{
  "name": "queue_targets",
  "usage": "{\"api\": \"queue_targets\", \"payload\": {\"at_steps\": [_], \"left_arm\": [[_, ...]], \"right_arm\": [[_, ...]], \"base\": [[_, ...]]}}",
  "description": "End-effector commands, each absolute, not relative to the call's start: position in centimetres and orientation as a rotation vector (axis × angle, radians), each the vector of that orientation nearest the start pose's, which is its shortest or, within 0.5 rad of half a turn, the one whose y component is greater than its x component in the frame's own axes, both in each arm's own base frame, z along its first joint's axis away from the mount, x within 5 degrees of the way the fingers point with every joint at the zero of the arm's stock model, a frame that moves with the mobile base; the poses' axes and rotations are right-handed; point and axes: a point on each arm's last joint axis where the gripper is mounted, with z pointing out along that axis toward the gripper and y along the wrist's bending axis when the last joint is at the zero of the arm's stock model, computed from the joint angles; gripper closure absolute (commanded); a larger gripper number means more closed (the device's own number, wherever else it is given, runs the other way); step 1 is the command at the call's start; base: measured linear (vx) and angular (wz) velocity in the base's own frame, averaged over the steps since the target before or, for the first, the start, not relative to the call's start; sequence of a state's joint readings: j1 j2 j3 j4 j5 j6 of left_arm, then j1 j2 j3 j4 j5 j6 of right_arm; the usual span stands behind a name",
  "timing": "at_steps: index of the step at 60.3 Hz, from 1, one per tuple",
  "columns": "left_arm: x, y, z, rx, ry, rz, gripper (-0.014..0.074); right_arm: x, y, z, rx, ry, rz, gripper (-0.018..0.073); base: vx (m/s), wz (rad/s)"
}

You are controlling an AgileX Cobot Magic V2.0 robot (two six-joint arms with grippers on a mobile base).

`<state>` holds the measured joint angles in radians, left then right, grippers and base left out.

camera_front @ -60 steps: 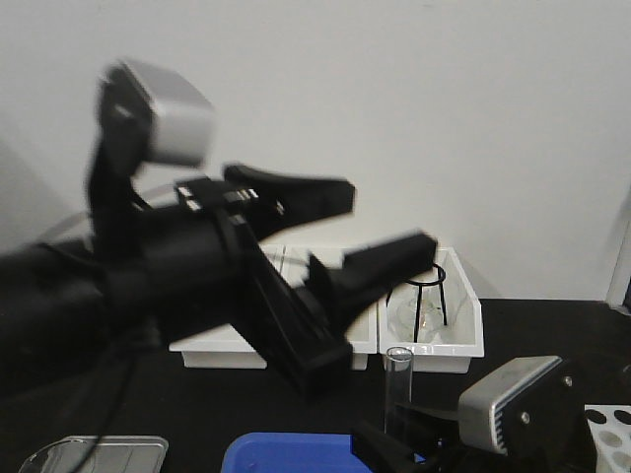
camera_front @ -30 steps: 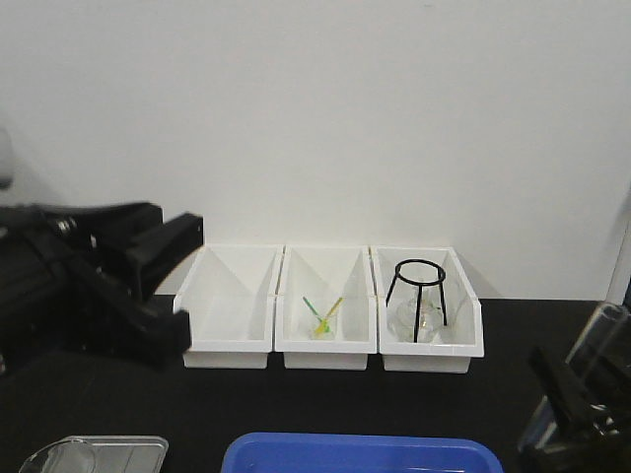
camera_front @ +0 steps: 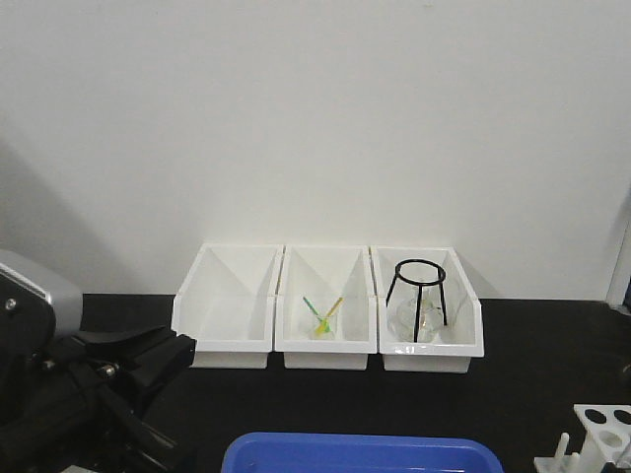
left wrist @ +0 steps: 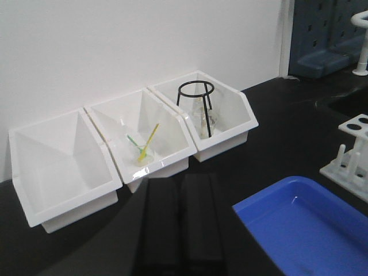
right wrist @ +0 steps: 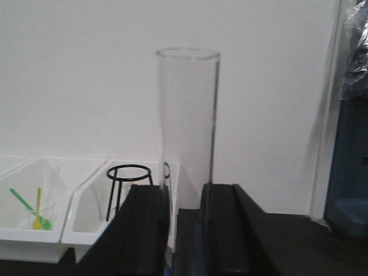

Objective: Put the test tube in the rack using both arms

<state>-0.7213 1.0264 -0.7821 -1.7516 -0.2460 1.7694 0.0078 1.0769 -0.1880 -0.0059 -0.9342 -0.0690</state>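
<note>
In the right wrist view my right gripper [right wrist: 187, 198] is shut on a clear glass test tube [right wrist: 188, 115]. The tube stands upright between the black fingers [right wrist: 146, 224], open end up. The white test tube rack [camera_front: 603, 431] shows at the bottom right corner of the front view and at the right edge of the left wrist view [left wrist: 349, 150]. My left gripper [camera_front: 163, 357] is low at the left of the front view. In its wrist view [left wrist: 181, 190] the two fingers lie together with nothing between them. The right gripper is out of the front view.
Three white bins [camera_front: 327, 357] stand in a row by the back wall. The middle bin holds a small beaker with green and yellow sticks [camera_front: 322, 317]. The right bin holds a black tripod stand [camera_front: 418, 296]. A blue tray [camera_front: 360, 455] lies at the front edge.
My left arm has swung from the middle of the front view down to the lower left. My right gripper with the tube has moved right and out of that view, uncovering the rack.
</note>
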Motion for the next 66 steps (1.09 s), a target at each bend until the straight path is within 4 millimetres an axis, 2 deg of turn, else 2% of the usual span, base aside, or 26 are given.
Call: {"api": "queue_targets", "payload": {"at_steps": [1, 11, 16, 31, 43, 49, 66], "left_arm": [[18.0, -13.0, 36.1, 0.461, 1.673, -0.303, 0.0496], [18.0, -12.8, 35.8, 0.454, 1.683, -0.288, 0.0495], [18.0, -12.8, 35.8, 0.454, 1.683, -0.288, 0.0495], [18.0, -12.8, 35.8, 0.454, 1.683, -0.288, 0.0495], [18.0, -12.8, 35.8, 0.454, 1.684, -0.288, 0.0495], [18.0, -12.8, 35.8, 0.454, 1.684, -0.288, 0.0495], [18.0, -12.8, 35.8, 0.453, 1.684, -0.289, 0.0495]], "right_arm": [[18.1, -0.7, 25.3, -0.088, 1.324, -0.085, 0.0570], [17.8, -3.1, 25.4, 0.039, 1.318, -0.132, 0.0570], [17.7, -3.7, 25.5, 0.076, 1.312, -0.132, 0.0570], [18.4, -3.2, 24.7, 0.008, 1.330, -0.096, 0.0570], [19.4, -3.3, 23.8, 0.018, 1.302, -0.045, 0.0570], [20.3, -3.5, 22.4, 0.029, 1.325, -0.023, 0.0570], [21.1, -3.6, 20.8, 0.034, 1.374, -0.017, 0.0570]], "base": [[0.00, 0.00], [0.00, 0.00], [0.00, 0.00], [0.00, 0.00], [0.00, 0.00], [0.00, 0.00], [0.00, 0.00]]}}
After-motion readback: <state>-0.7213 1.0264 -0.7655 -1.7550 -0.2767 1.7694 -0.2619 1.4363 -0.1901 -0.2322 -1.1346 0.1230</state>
